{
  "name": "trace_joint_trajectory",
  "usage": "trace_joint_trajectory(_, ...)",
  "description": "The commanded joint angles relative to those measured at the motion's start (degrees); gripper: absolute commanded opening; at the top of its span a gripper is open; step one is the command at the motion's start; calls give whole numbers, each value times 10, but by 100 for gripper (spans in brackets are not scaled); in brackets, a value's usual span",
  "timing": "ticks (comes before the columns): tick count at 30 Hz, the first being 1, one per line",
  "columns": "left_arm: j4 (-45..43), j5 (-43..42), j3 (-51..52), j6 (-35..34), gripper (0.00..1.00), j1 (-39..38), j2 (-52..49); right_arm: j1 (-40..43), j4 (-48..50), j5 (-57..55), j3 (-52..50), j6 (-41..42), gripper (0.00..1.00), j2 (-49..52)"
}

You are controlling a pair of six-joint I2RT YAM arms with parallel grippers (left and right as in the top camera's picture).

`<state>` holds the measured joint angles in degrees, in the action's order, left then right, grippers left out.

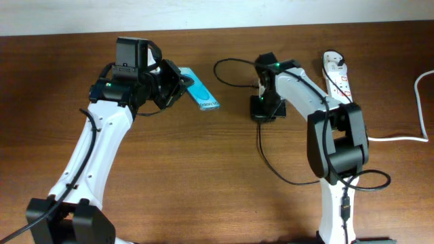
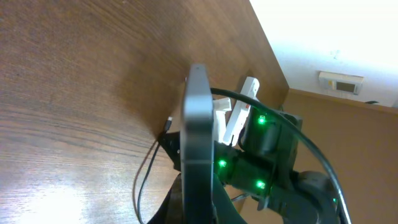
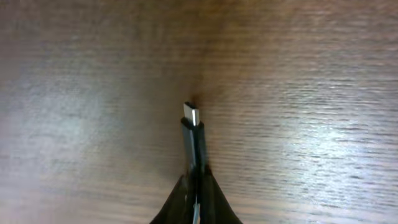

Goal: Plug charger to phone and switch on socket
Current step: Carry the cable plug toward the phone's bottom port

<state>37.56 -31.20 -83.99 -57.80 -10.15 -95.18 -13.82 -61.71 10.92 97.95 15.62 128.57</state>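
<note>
- The left fingers [image 1: 173, 95], in the upper left of the overhead view, are clamped shut on one end of the phone [image 1: 202, 95]. Its cyan screen faces up and its free end points toward the middle of the frame.
- In the left wrist view the phone [image 2: 198, 134] shows edge-on as a thin grey slab rising from the bottom centre of the frame. The wood of the counter [image 2: 74, 93] fills the left side behind it.
- The phone's free end is clear of the counter.
- The right fingers [image 3: 219, 211], at the bottom centre of the right wrist view, are closed tight around the charger [image 3: 194, 138] just behind its connector. The small metal tip juts out beyond them, close over the wood.
- Overhead, the right fingers [image 1: 261, 112] sit just right of centre, well apart from the phone, with bare counter between the two.
- The right arm's own black cable loops across the upper centre of the overhead view. The charger's thin black cable trails down toward the lower right, beside the right arm.
- The socket [image 1: 337, 76] lies in the upper right of the overhead view, a long white strip with red marks, just beyond the right arm.
- A thick white cord [image 1: 422, 102] curves along the right edge of the frame.
</note>
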Motion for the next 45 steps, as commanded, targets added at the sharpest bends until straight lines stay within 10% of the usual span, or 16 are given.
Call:
trace_joint_trajectory(1,-2,-4,-2,11,0,2,0,36,-36,131,22,-114,4,-39)
trace_joint_trajectory(10,-8,-54,-2,104,0,2,0,131,-356,384,17,-428,4,-170)
trace_joint_trajectory(18,-104,-286,-2,203,0,71,0,51,-356,437,13,-423,4,-189)
trace_joint_trajectory(33,-161,-320,-2,153,0,99,-5,-59,-354,662,12,-532,4,-233)
trace_joint_trajectory(45,-251,-355,-2,120,0,94,-5,-80,-214,702,12,-453,4,-228)
